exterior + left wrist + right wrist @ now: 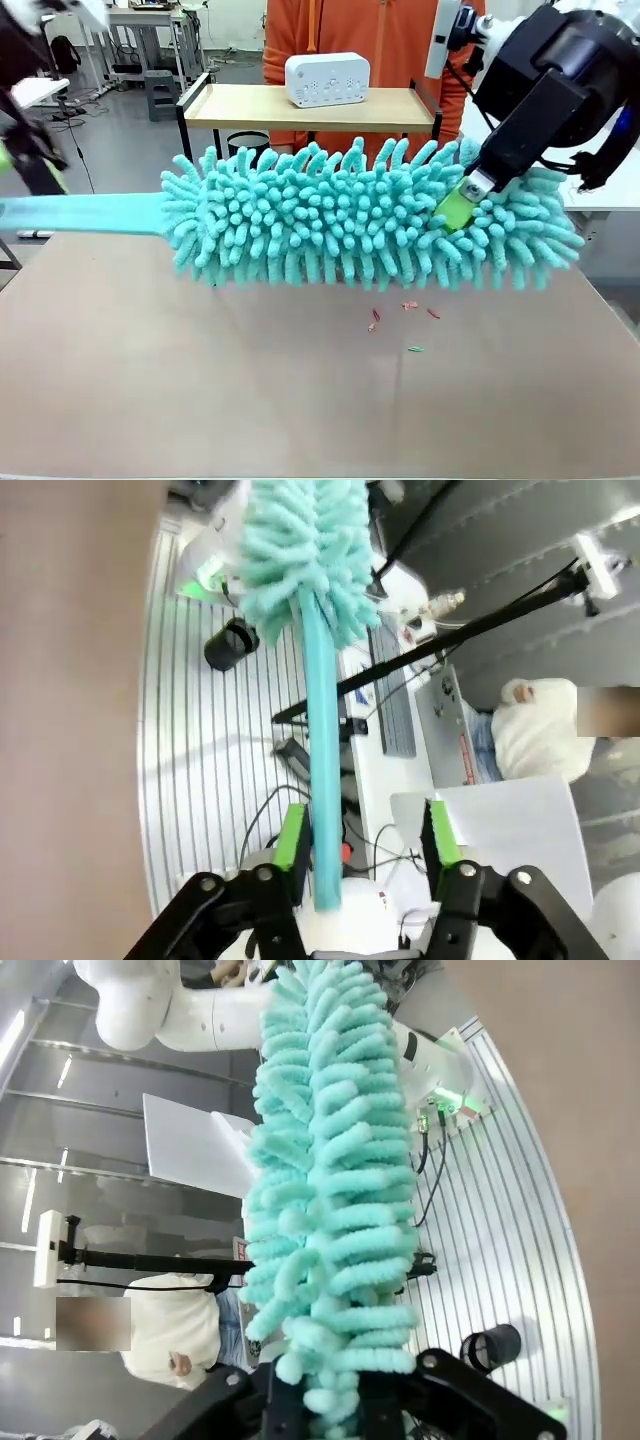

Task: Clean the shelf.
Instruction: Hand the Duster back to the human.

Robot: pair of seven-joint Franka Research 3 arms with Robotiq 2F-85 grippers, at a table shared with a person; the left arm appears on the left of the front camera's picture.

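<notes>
Fluffy teal duster (370,215) hangs right up front in the front view, stretched sideways above the brown surface (200,380), its flat teal handle (80,213) running off to the left edge. Right gripper (455,212) comes down from the upper right, and its green-padded fingers are clamped together on the duster's noodle head near the right end. A few tiny scraps (405,315) lie on the surface below the head. Behind the fingers, at the far side, sits the shelf (310,108) with a white box-like device (327,79) on its top board, and a person in an orange top (370,30) stands right behind it. Left arm is just a blur at the left edge, so can't really make much of it there.

Left wrist view: left gripper (367,845) has its fingers spread apart, with the handle (322,780) passing between them, right up against one green pad and well clear of the other. The duster head (300,550) is farther out beyond the fingertips.

Right wrist view: the duster head (335,1190) rises straight up from between the right gripper's (335,1400) fingers, which are squeezed tight on the noodles at the bottom.
</notes>
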